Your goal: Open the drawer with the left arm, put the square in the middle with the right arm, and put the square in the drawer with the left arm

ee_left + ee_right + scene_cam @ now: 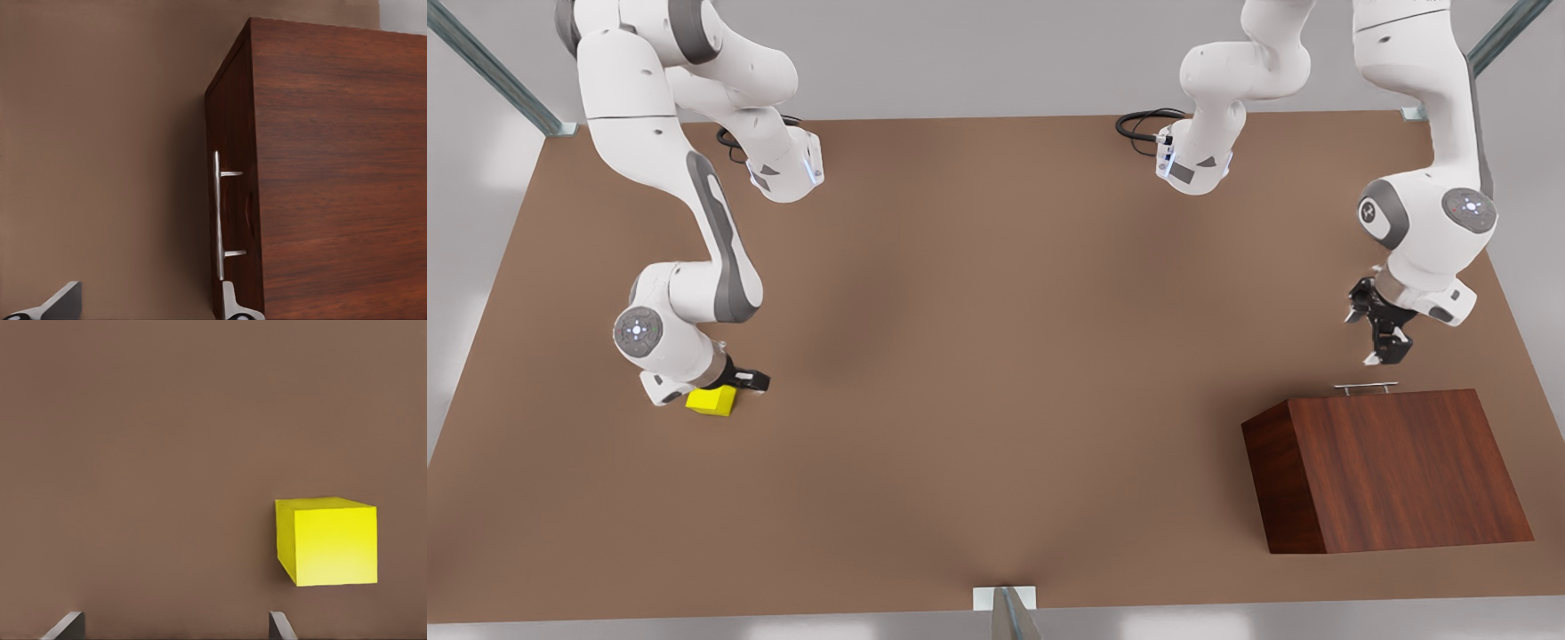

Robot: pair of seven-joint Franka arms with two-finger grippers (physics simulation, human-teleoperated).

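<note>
Hovering near the silver handle of the shut drawer, the left gripper stands open by the table corner. It should straddle the bar squarely before pulling. The right gripper, open, sits beside the square near the opposite edge.

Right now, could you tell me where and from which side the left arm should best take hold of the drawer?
Grip the thin silver bar handle on the drawer front, midway between its two posts. Come from the table's open side facing that front, where the left gripper hovers, jaws open, and straddle the bar across its thin width.
</note>
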